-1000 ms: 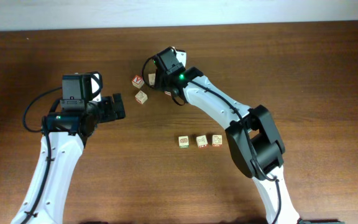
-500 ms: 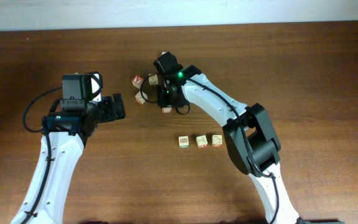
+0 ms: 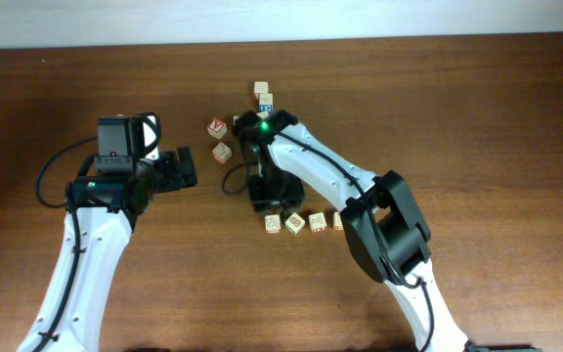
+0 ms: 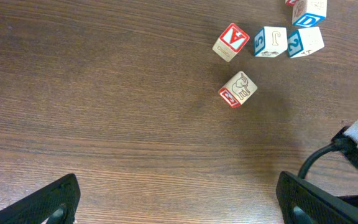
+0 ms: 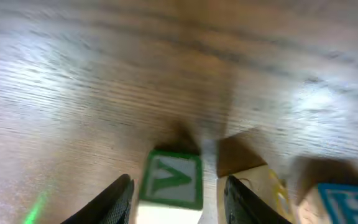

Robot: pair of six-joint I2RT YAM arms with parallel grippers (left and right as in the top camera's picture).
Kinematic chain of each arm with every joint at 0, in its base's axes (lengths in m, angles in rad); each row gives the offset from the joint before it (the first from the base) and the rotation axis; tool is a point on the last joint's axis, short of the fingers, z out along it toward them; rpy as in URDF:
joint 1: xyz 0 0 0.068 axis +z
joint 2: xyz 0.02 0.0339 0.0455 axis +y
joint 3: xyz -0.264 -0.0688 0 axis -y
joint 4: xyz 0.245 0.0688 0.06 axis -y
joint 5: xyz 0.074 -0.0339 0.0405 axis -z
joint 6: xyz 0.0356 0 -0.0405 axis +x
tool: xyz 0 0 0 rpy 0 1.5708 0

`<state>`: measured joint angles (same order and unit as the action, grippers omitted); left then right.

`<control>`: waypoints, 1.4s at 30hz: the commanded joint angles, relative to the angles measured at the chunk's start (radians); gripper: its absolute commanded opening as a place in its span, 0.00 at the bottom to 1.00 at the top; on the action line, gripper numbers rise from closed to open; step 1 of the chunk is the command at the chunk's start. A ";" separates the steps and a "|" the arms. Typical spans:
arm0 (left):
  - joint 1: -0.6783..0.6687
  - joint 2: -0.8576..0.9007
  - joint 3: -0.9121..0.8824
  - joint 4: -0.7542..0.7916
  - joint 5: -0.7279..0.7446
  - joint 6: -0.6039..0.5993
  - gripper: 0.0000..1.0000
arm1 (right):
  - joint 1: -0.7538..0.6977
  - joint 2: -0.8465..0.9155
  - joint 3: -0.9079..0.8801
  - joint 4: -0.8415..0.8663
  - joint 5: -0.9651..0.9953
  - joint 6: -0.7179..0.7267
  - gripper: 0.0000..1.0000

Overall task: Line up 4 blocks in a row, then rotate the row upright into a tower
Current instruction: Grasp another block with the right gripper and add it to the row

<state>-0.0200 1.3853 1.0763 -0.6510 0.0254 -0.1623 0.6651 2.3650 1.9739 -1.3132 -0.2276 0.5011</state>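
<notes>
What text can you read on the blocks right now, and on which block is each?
"A", white on red: tilted red-faced block.
"J", blue: blue-sided block beside it.
"V", green: green-print block between the fingers of the right hand.
Blue character on the third block: unclear, "2" or "Z".
Row of blocks in the overhead view: too small to read.

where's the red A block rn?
Overhead, upper centre of the frame: the red A block lies just up-frame of a pale block. The left wrist view shows a blue J block beside it.
</notes>
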 commanded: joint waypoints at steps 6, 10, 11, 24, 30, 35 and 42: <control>0.002 0.001 0.005 0.002 -0.004 -0.009 0.99 | -0.040 -0.233 0.209 -0.171 0.161 -0.015 0.47; 0.002 0.001 0.005 0.002 -0.004 -0.009 0.99 | 0.039 -0.232 -0.053 0.121 0.058 0.040 0.29; 0.002 0.001 0.005 0.002 -0.004 -0.009 0.99 | 0.070 -0.232 -0.130 0.223 0.055 0.071 0.24; 0.002 0.001 0.005 0.002 -0.004 -0.009 0.99 | 0.103 -0.232 -0.414 0.415 0.166 0.219 0.04; 0.002 0.001 0.005 0.002 -0.004 -0.009 0.99 | 0.082 -0.232 -0.414 0.359 0.166 0.213 0.04; 0.002 0.001 0.005 0.002 -0.004 -0.009 0.99 | -0.024 -0.232 -0.414 0.316 0.166 0.210 0.04; 0.002 0.001 0.005 0.002 -0.004 -0.009 0.99 | -0.046 -0.296 -0.281 0.239 0.158 0.080 0.28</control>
<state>-0.0200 1.3853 1.0763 -0.6495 0.0254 -0.1623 0.6212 2.1395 1.6066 -1.0428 -0.0753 0.6407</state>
